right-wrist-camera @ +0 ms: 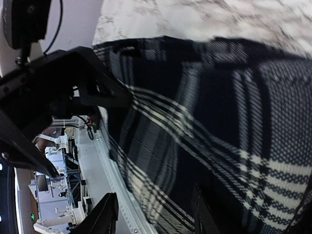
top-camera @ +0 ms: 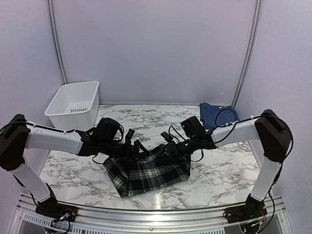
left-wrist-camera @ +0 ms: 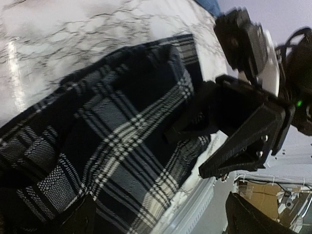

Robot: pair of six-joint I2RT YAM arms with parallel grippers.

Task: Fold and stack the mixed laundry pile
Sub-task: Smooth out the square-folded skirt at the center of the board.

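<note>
Marbled surface [top-camera: 73,165] backed by a pale wall [top-camera: 156,48], with a white bin [top-camera: 73,105] at far left. The plaid garment [top-camera: 146,173] lies near centre and the navy t-shirt [top-camera: 214,114] at far right. The left end effector [top-camera: 135,145] is spread above the plaid; whether the right end effector [top-camera: 169,146] grips cannot be told.

walls [top-camera: 156,48]: pale lilac | table [top-camera: 73,170]: grey-veined marble | bin [top-camera: 73,105]: white, far left

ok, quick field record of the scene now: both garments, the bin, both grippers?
plaid: black-and-white plaid cloth garment, compact heap, centre front of marble-pattern table
tshirt: navy blue cloth t-shirt, back right, apart from the plaid
bin: white plastic bin, back left
left gripper: open, over the plaid, nothing held
right gripper: jaws part-way apart at the plaid's edge, grip unclear
stack: not yet made
</note>
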